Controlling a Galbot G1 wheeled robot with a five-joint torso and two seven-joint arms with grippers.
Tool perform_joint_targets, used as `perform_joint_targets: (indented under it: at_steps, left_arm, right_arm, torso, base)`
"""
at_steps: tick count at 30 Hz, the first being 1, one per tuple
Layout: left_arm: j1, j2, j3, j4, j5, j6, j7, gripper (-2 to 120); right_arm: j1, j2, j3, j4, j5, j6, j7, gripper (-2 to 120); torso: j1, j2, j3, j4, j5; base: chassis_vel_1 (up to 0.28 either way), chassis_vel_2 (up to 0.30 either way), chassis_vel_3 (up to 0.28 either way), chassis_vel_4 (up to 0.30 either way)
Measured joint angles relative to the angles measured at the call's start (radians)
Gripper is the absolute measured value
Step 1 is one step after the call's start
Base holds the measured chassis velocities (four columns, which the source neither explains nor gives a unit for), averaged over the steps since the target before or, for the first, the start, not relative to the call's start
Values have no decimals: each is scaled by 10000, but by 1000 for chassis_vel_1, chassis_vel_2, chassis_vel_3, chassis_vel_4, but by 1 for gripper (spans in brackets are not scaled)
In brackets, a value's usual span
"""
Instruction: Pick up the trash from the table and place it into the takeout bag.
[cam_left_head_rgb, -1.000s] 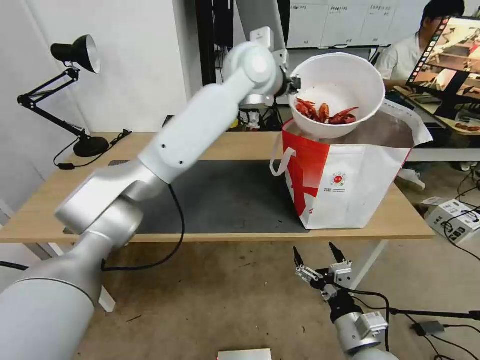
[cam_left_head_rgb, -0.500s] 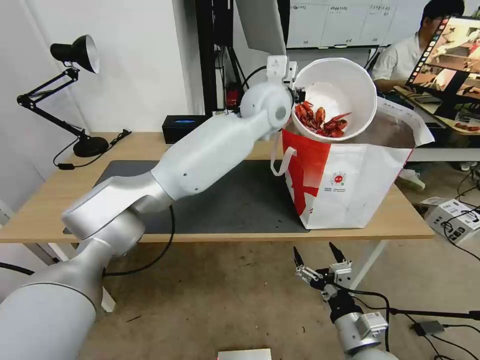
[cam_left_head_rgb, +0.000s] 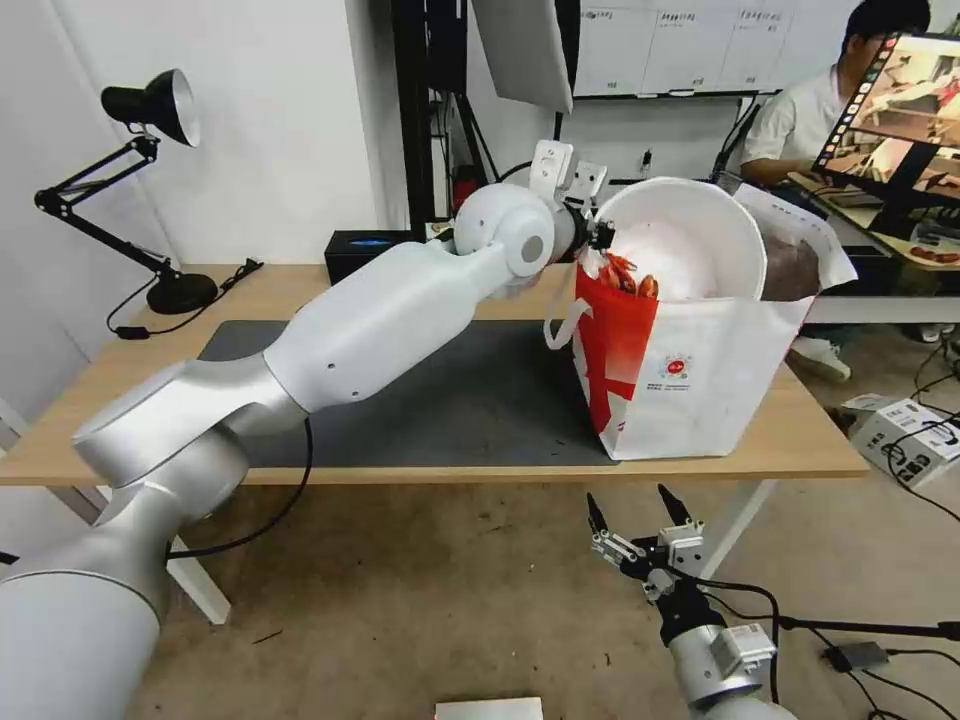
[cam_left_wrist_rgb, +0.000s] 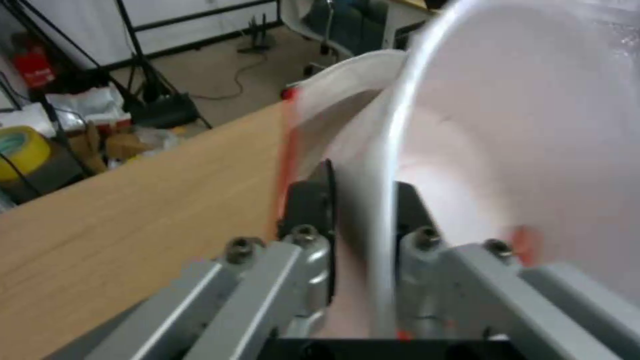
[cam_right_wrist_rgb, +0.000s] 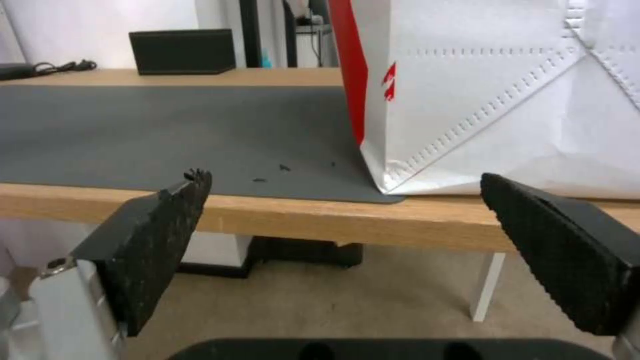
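Depositing step: bowl entering takeout bag.
Left gripper (cam_left_wrist_rgb: 363, 210) pinched white bowl (cam_left_head_rgb: 690, 240) rim, tilted in red-and-white takeout bag (cam_left_head_rgb: 700, 370); release judged next; right gripper (cam_left_head_rgb: 640, 520) idle below table (cam_left_head_rgb: 120, 400), jaws wide, empty.

My left gripper (cam_left_head_rgb: 600, 236) has dropped and tipped the bowl (cam_left_head_rgb: 690, 235) steeper; it now sits partly inside the bag (cam_left_head_rgb: 700, 370), shells (cam_left_head_rgb: 625, 275) sliding rimward.

1. We see the takeout bag (cam_left_head_rgb: 700, 370) standing on the surface (cam_left_head_rgb: 120, 400), right of the mat (cam_left_head_rgb: 450, 390).
2. The bowl (cam_left_head_rgb: 690, 245) sits tilted in the bag's mouth.
3. Behind the mat lies a box (cam_left_head_rgb: 365, 250).
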Motion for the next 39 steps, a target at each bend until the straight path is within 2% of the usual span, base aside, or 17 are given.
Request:
perform_joint_targets:
  at_steps: [3, 4, 8, 14, 16, 17, 20, 22, 23, 26, 28, 30, 32, 34, 35, 38, 39]
  left_arm:
    - [64, 102, -3, -136, -180, 110, 4, 30]
    - [64, 102, -3, -136, -180, 110, 4, 30]
    - [120, 213, -47, -276, -315, 162, -1, 43]
    - [232, 451, -284, -554, -466, 330, -24, 69]
    - [237, 463, -298, -565, -468, 324, -24, 71]
    - [263, 604, -409, -669, -472, 168, -25, 79]
    - [284, 736, -538, -760, -472, 8, -26, 84]
    - [376, 1113, -1068, -981, -472, -254, -38, 97]
    - [376, 1113, -1068, -981, -472, -254, -38, 97]
    - [644, 1806, -1619, -1415, -452, -464, -8, 107]
    - [776, 2094, -1709, -1622, -405, -545, 71, 109]
    - [1209, 2911, -1883, -2160, -263, -768, 274, 112]
    - [1382, 3175, -1942, -2328, -214, -846, 344, 113]
    - [2373, 4208, -2325, -3015, 0, -1252, 620, 115]
    - [2373, 4208, -2325, -3015, 0, -1252, 620, 115]
    - [3698, 5052, -2993, -3790, 403, -1565, 662, 113]
    - [3698, 5052, -2993, -3790, 403, -1565, 662, 113]
  right_arm:
    - [0, 0, 0, 0, 0, 0, 0, 100]
    - [0, 0, 0, 0, 0, 0, 0, 100]
    - [0, 0, 0, 0, 0, -1, 0, 100]
    - [0, 0, 0, 0, 0, 0, 0, 100]
    - [0, 0, 0, 0, 0, 0, 0, 100]
    - [0, 0, 0, 0, 0, 0, 0, 100]
    - [0, 0, 0, 0, 0, 0, 0, 100]
    - [0, 0, 1, 0, 0, 0, 0, 100]
    - [0, 0, 1, 0, 0, 0, 0, 100]
    - [0, 0, 0, 0, 0, 0, 0, 100]
    - [-1, 0, 0, 0, 0, -1, 0, 100]
    - [0, 0, 0, 0, 0, -1, 0, 100]
    - [0, 0, 1, 0, 0, 0, 0, 100]
    - [0, 0, 0, 0, 0, 0, 0, 100]
    - [0, 0, 0, 0, 0, 0, 0, 100]
    - [0, 0, 1, 0, 0, 0, 1, 100]
    - [0, 0, 1, 0, 0, 0, 1, 100]
  torso:
    - [1, -1, 0, 0, 0]
    - [1, -1, 0, 0, 0]
    - [0, 0, 0, 1, 0]
    - [0, -1, 0, 0, 0]
    - [0, -1, 0, 0, 0]
    - [0, 0, 0, -1, 0]
    - [0, 0, 0, 0, 1]
    - [0, -1, 0, 0, 1]
    - [0, -1, 0, 0, 1]
    - [0, 0, 0, -1, 0]
    - [0, 0, 0, 0, 0]
    - [0, 0, 0, 2, -2]
    - [0, 0, 0, 1, -1]
    - [0, 0, -1, 5, -6]
    - [0, 0, -1, 5, -6]
    - [0, 0, 0, 1, -6]
    - [0, 0, 0, 1, -6]
  base:
    - [0, 0, 0, 0]
    - [0, 0, 0, 0]
    - [0, 0, 0, 0]
    - [0, 0, 0, 0]
    - [0, 0, 0, 0]
    - [0, 0, 0, 0]
    - [0, 0, 0, 0]
    - [0, 0, 0, 0]
    - [0, 0, 0, 0]
    - [0, 0, 0, 0]
    - [0, 0, 0, 0]
    - [0, 0, 0, 0]
    - [0, 0, 0, 0]
    - [0, 0, 0, 0]
    - [0, 0, 0, 0]
    - [0, 0, 0, 0]
    - [0, 0, 0, 0]
